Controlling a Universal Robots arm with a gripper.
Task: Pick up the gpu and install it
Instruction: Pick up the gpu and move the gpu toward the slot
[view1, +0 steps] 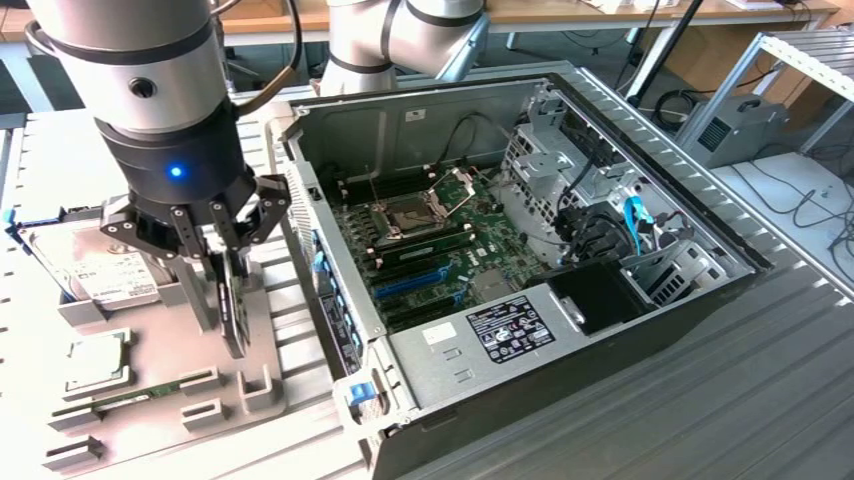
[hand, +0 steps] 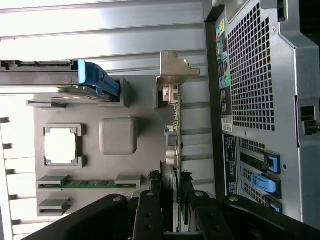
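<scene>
Black fingers (hand: 149, 212) of the tool (hand: 170, 202) are seen closest, pressed against both faces of the gpu (hand: 171, 140), which is pinched between them. The card is held upright on edge over a grey holder plate (hand: 147, 127), with its silver end bracket (hand: 176, 67) at the far end from the tool. Whether its lower edge is seated in the plate's slot cannot be told. On the same plate are found a hard drive (view1: 114, 275) with a white label, a square processor chip (hand: 62, 145) and a narrow green memory stick (hand: 87, 184). Just beside the plate, on the exterior view's right, an opened computer case (view1: 387, 135) is laid on the ribbed metal surface (view1: 694, 400), its motherboard (view1: 441, 240) exposed.
</scene>
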